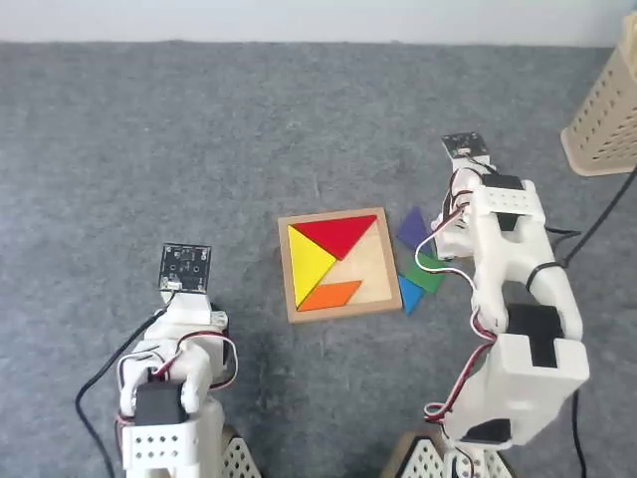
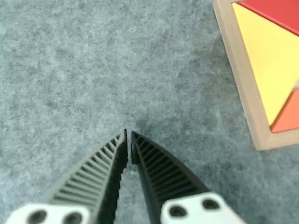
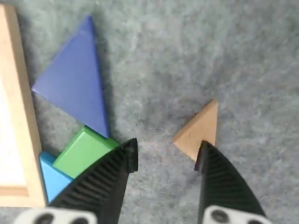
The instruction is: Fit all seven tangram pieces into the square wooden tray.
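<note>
The square wooden tray (image 1: 291, 289) lies mid-table and holds a red triangle (image 1: 335, 234), a yellow triangle (image 1: 307, 263) and an orange parallelogram (image 1: 330, 294). Just right of it on the carpet lie a purple-blue triangle (image 3: 74, 79), a green piece (image 3: 81, 149) and a light blue triangle (image 3: 50, 179). A small tan triangle (image 3: 200, 130) lies apart from them. My right gripper (image 3: 167, 154) hangs open above the carpet, one fingertip by the tan triangle, the other by the green piece. My left gripper (image 2: 128, 136) is shut and empty over bare carpet, left of the tray's rim (image 2: 243, 88).
Grey carpet covers the table. A beige perforated basket (image 1: 607, 110) stands at the far right edge. The right arm's body (image 1: 518, 299) stretches along the right side, over part of the loose pieces in the high view.
</note>
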Tool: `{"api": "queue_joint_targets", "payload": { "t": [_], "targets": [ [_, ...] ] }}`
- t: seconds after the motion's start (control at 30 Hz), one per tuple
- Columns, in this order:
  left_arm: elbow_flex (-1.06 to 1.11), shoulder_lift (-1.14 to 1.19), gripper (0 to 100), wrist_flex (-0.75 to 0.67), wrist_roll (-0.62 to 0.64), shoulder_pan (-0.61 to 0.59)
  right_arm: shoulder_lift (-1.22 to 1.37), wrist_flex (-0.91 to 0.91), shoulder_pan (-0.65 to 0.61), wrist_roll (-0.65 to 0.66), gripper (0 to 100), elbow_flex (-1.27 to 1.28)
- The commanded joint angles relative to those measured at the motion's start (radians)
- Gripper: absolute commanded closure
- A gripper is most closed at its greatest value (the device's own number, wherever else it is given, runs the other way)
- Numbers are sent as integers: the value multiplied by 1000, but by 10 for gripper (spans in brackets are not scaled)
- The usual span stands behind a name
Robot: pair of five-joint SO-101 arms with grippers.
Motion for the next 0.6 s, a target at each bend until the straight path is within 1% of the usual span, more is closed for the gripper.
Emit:
{"api": "queue_joint_targets", "payload": {
  "t": [0.0, 0.17, 0.37, 0.43, 0.57],
  "targets": [
    [-10, -18, 983, 6, -3, 3, 16, 12, 50, 12, 768, -14],
    [-10, -18, 983, 6, -3, 3, -96, 7, 44, 8, 815, -9],
    [-10, -18, 983, 6, -3, 3, -203, 16, -59, 8, 811, 21],
    [-10, -18, 983, 6, -3, 3, -228, 18, -51, 8, 811, 23],
    [-10, -18, 983, 6, -3, 3, -245, 8, 24, 15, 811, 25]
  ]
}}
